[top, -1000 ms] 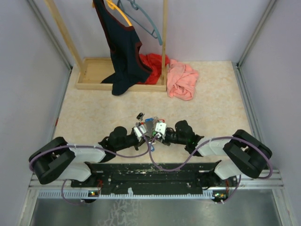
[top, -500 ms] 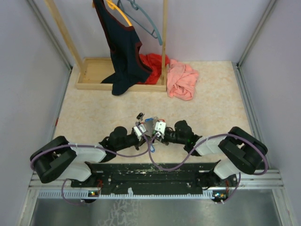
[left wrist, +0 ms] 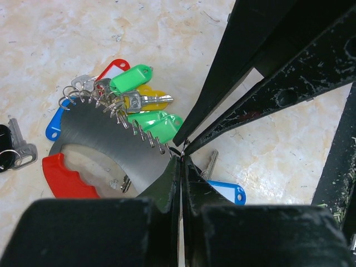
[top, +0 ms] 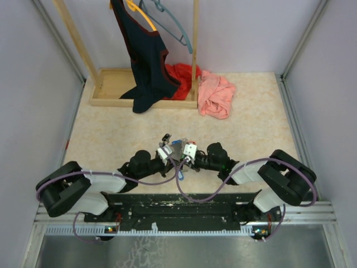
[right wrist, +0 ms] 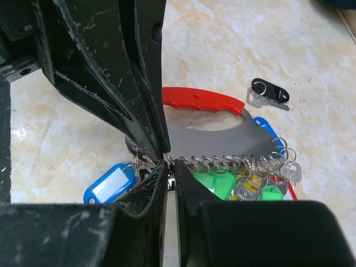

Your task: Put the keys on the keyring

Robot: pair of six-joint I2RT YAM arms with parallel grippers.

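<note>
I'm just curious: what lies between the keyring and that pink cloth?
Only bare table lies between the keyring and pink cloth, seen in the top view.

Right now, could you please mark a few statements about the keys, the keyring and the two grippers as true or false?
1. A dark-headed key lies on the table, apart from the keyring. True.
2. The keyring's grip is blue. False: it is red, on a grey crescent.
3. Green-tagged keys hang along the keyring's grey edge. True.
4. The left gripper and the right gripper are far apart. False: their tips meet at one end of the keyring.
5. The pink cloth covers the keyring. False: it lies far off, beside the wooden rack.
</note>
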